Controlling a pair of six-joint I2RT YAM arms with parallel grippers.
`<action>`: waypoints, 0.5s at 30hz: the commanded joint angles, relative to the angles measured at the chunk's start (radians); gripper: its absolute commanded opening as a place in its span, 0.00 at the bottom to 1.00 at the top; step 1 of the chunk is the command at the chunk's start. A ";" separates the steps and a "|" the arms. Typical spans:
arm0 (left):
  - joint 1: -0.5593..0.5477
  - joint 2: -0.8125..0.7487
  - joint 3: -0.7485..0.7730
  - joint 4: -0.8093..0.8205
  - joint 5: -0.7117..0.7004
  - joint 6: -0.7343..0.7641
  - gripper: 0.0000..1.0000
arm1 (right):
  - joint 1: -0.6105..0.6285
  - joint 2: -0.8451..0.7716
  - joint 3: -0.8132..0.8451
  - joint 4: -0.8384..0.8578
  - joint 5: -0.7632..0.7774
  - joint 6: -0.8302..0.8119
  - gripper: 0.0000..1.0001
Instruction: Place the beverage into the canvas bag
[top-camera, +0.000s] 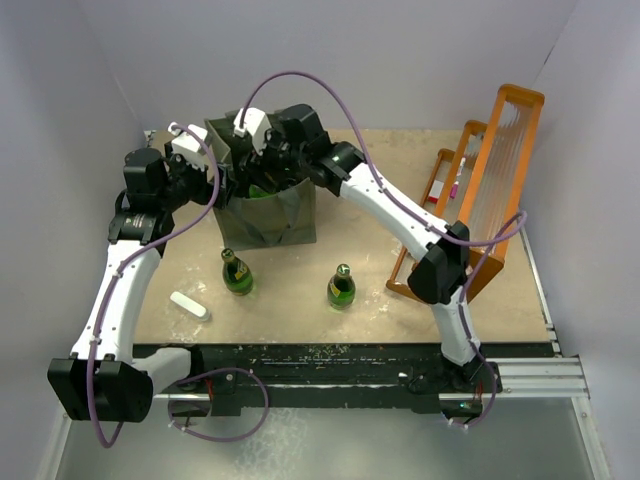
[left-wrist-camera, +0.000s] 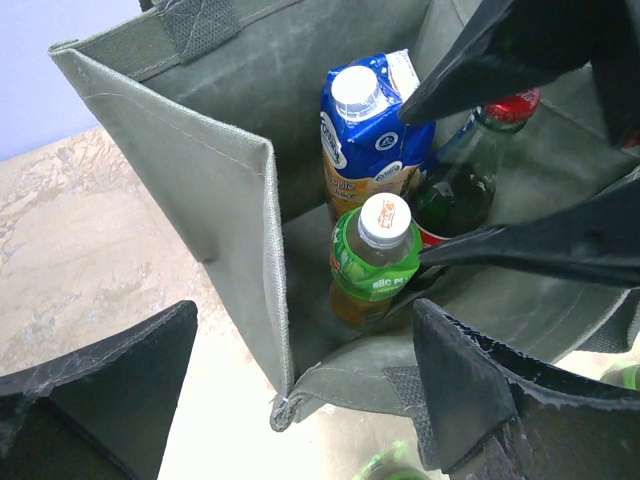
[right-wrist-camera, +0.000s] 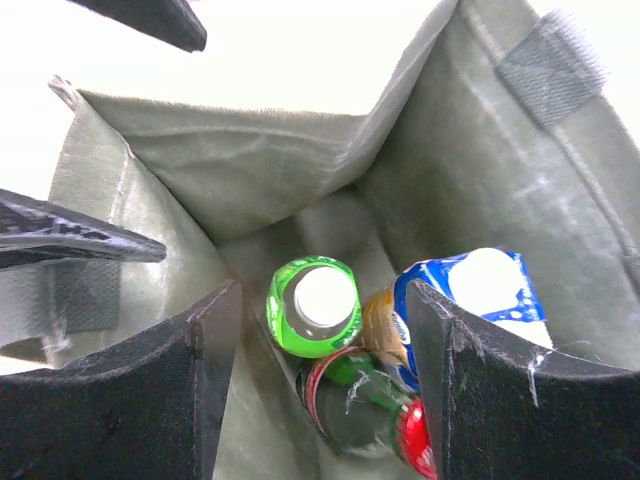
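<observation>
Right claw (right-wrist-camera: 330, 400) is down inside the canvas bag (top-camera: 270, 215) at the bench's back edge, jaws parted around the red-capped bottle (right-wrist-camera: 355, 420) — not pinching it, I'd say, since it stands on the bag floor against the blue carton (right-wrist-camera: 480, 300) and white-capped bottle (right-wrist-camera: 312, 305). Left claw (left-wrist-camera: 290, 400), wide, straddles the bag's corner — steadying it, probably. Two green bottles (top-camera: 237, 272) wait nearer the front edge.

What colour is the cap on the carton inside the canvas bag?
White cap, clearest in the left wrist view.
</observation>
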 joint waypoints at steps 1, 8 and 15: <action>0.002 -0.019 0.045 0.021 0.012 -0.021 0.90 | -0.009 -0.118 0.042 0.034 0.005 0.011 0.69; 0.003 -0.023 0.065 0.011 0.016 -0.018 0.90 | -0.009 -0.194 0.023 0.018 -0.012 0.028 0.69; 0.003 -0.052 0.094 -0.012 0.011 0.009 0.91 | -0.009 -0.373 -0.165 0.041 -0.032 0.026 0.70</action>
